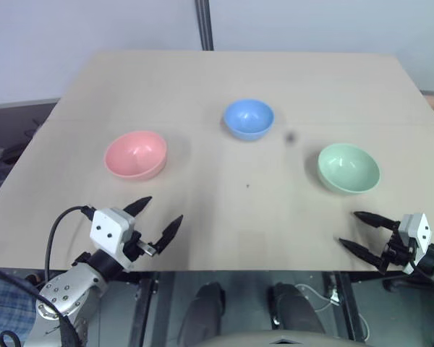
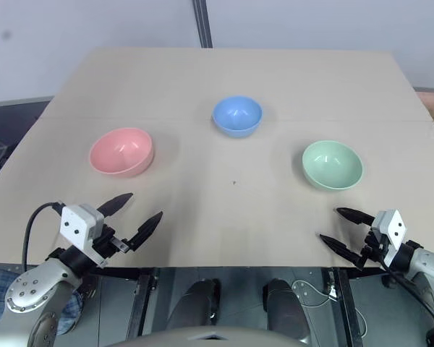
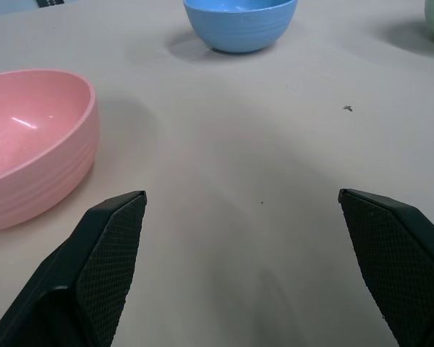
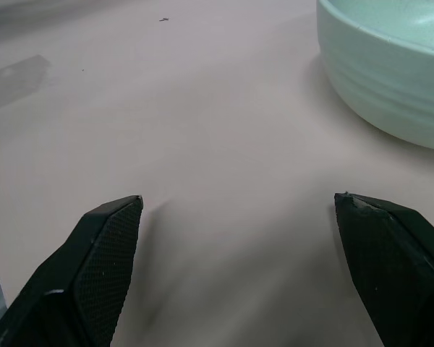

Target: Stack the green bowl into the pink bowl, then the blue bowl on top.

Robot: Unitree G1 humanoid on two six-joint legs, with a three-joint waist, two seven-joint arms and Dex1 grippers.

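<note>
Nearest the camera, at the table's (image 1: 202, 79) near edge, both tools sit with jaws spread wide and empty: the left gripper (image 1: 156, 220) at about 8 o'clock and the right gripper (image 1: 354, 230) at about 4 o'clock of the tabletop.

Nothing is stacked yet. All three bowls stand apart and upright (each resting on bare wood): the pink bowl (image 1: 135, 155) at 9 o'clock, the blue bowl (image 1: 249, 118) near 12, the green bowl (image 1: 349, 168) at 3, just beyond the right gripper. By my reading, both placements are still to do, starting with green into pink.

Wrist views cut off the green bowl's far side and the pink bowl's left part. A dark smudge near the blue bowl is too blurred to identify.
</note>
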